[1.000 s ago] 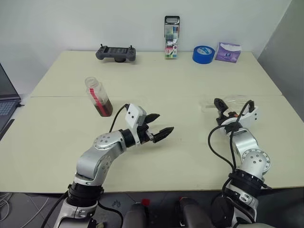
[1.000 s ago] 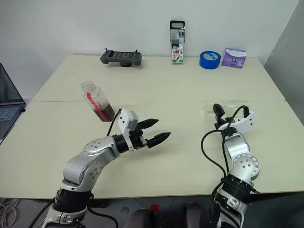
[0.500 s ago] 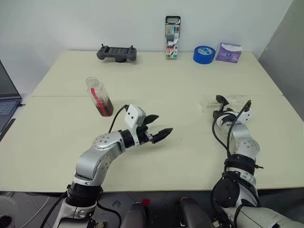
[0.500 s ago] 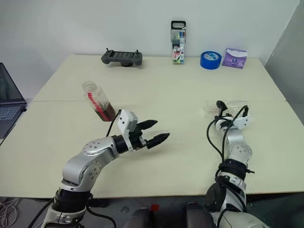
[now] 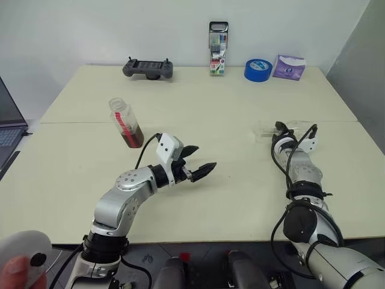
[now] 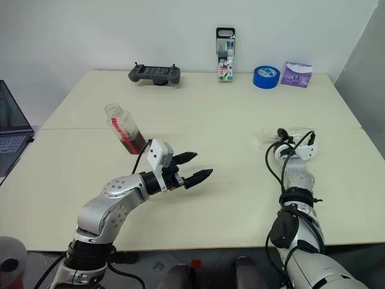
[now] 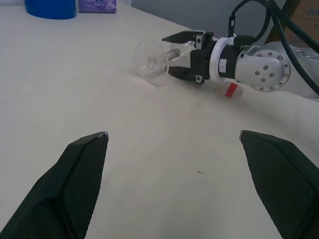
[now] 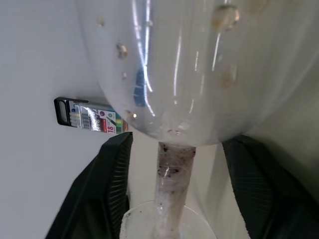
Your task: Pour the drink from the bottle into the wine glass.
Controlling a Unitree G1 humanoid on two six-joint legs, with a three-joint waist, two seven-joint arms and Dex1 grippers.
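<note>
Your right gripper (image 7: 180, 54), jaws now narrowed astride the stem, not visibly clamped, has advanced onto the wine glass (image 7: 152, 62), clear, droplet-flecked, lying at the table's (image 5: 228, 114) three o'clock; left gripper (image 5: 199, 160) spread wide.

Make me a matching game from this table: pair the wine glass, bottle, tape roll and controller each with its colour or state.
Things:
1. wine glass
2. bottle
3. tape roll
4. controller

Colour or state:
a. blue
b. lying on its side
c. standing, with dark drink at its bottom
d. dark grey

Pairs: 1-b, 2-c, 3-a, 4-d
</note>
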